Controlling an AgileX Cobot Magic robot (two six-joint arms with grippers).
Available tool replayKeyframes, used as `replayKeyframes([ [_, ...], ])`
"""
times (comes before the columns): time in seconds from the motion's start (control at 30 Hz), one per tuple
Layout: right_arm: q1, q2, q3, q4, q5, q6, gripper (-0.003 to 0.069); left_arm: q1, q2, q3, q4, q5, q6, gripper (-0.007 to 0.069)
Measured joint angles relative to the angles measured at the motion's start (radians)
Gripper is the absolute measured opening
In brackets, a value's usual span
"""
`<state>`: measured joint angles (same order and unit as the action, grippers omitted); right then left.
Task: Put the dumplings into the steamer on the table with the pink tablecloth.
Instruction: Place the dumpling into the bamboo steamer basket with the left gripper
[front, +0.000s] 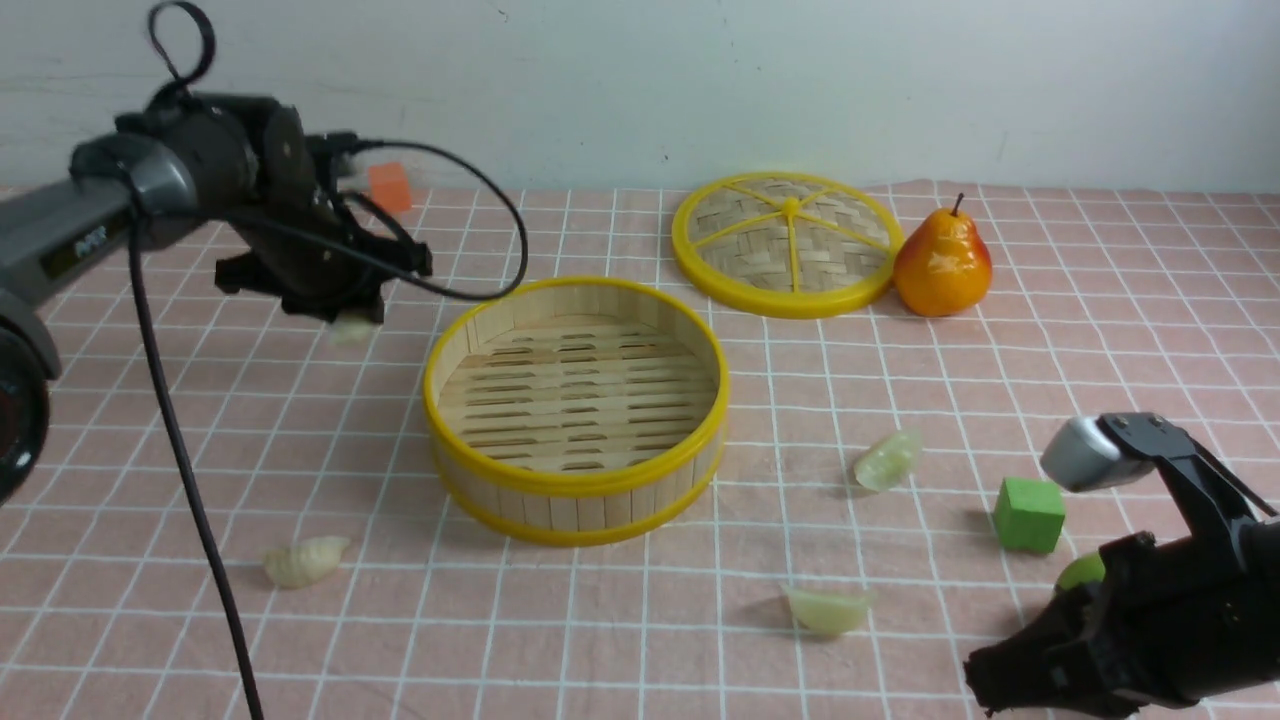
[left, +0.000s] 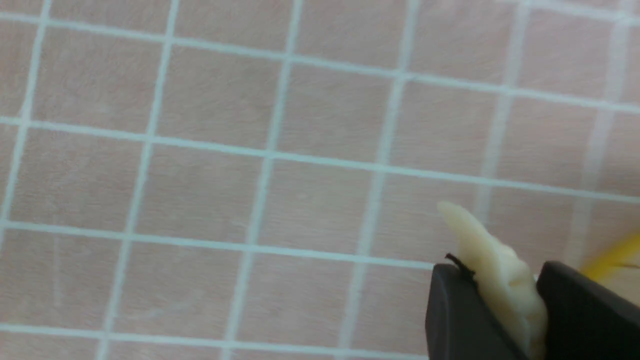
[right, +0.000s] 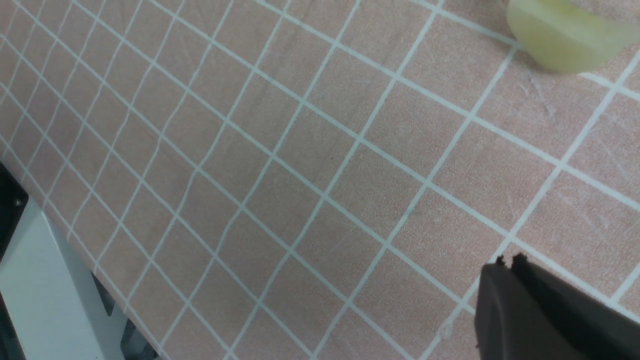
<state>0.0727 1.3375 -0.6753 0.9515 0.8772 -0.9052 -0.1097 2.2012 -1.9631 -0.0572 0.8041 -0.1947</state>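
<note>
Where the left arm reaches: over the far-left part of the pink tablecloth (front: 640, 640) that covers the table (front: 1100, 300), to the left of the steamer.
Left gripper (left: 502, 275): pointing down, its two dark jaws clamped on the sides of a cream-white dumpling.
Held dumpling (left: 492, 255): pinched between those jaws with one pointed end sticking out past them. It is outside the steamer, near its left rim, and it is lifted clear of the cloth.
Orange cube (front: 390, 186): on the cloth near the wall, behind the left gripper.
Cream dumpling (front: 305, 560): lying on the cloth at the front left, well apart from the left gripper and outside the steamer.
Steamer (front: 580, 505): upright in the middle of the cloth, its slatted floor in plain view.
Lid (front: 785, 245): flat on the cloth, behind and to the right of the steamer, apart from it.
Pear (front: 943, 265): upright, just beside the lid's right edge.
Far green dumpling (front: 888, 460): on the cloth to the right of the steamer, outside it.
Near green dumpling (front: 828, 608): on the cloth nearer the front, also outside the steamer.
Green cube (front: 1028, 514): on the cloth to the right of the far green dumpling, near the right arm.
Right gripper (right: 507, 265): low over the cloth at the front right, jaws pressed together with nothing between them.
</note>
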Motion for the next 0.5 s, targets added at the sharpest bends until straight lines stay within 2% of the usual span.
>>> replayKeyframes([
  [0.03, 0.000, 0.000, 0.000, 0.000, 0.000, 0.000, 0.0013, -0.004, -0.007, 0.000, -0.008, 0.000, 0.003, 0.0185],
  [0.13, 0.000, 0.000, 0.000, 0.000, 0.000, 0.000, 0.0014, -0.066, -0.090, -0.008, -0.168, 0.051, 0.078, 0.0185],
  [0.23, 0.000, 0.000, 0.000, 0.001, 0.000, 0.000, 0.0014, -0.131, -0.071, -0.010, -0.231, 0.054, 0.114, 0.0185],
  [0.33, 0.000, 0.000, 0.000, 0.004, 0.005, 0.000, 0.0014, -0.170, -0.019, -0.010, -0.229, 0.038, 0.119, 0.0185],
  [0.43, 0.000, 0.000, 0.000, 0.006, 0.010, 0.000, 0.0014, -0.203, 0.076, -0.002, -0.150, 0.009, 0.119, 0.0185],
  [0.5, 0.000, 0.000, 0.000, 0.007, 0.012, 0.000, 0.0014, -0.207, 0.092, -0.001, -0.121, -0.008, 0.119, 0.0225],
])
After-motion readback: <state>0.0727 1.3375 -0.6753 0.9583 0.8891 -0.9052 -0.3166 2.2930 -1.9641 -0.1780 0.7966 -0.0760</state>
